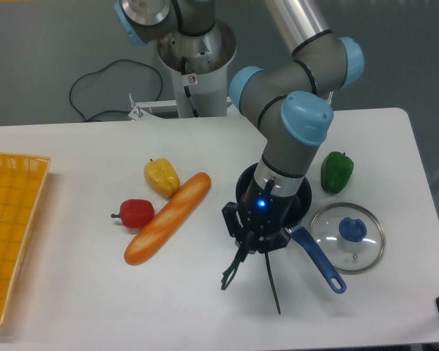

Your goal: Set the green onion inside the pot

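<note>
My jaws [254,243] point down, clamped on the green onion [247,267] near its upper end. The stalks hang below my grip and splay: one bundle runs down-left, a single thin stalk runs down toward the counter's front edge. Whether the tips touch the counter [80,307] I cannot tell.

The pot [301,205] sits just behind my wrist, largely hidden by my forearm; its blue handle sticks out toward the front right corner. The onion is not in the pot; it hangs in front of the pot's near rim.

Glass lid [347,237] with blue knob lies right of the handle. Green bell pepper [336,172] stands behind the lid. Left of the pot: baguette [168,217], yellow pepper [162,177], red pepper [136,213]. Yellow basket [11,219] at the left edge.
</note>
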Available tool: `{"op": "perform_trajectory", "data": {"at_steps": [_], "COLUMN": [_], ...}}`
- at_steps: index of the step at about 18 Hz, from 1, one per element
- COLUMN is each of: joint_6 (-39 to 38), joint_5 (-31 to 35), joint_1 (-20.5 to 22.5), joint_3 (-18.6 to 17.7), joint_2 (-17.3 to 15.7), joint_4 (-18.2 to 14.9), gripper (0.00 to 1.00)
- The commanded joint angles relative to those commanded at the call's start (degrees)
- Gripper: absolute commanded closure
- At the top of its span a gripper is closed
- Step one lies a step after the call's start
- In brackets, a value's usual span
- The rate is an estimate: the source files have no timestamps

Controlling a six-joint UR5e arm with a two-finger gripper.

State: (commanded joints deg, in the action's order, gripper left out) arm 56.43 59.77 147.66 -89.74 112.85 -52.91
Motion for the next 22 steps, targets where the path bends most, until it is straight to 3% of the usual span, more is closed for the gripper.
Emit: {"op": "perform_trajectory", "data": {"at_steps": [17, 22], "joint_6": [2.02, 6.15], "joint_5": [-5.19, -5.80], "joint_1": [1.84, 2.90], "joint_3": [-2.64, -3.69], "joint_2": [-0.70, -0.79], "joint_4": [-0.18, -0.26], "gripper": [1.00, 1.00]}}
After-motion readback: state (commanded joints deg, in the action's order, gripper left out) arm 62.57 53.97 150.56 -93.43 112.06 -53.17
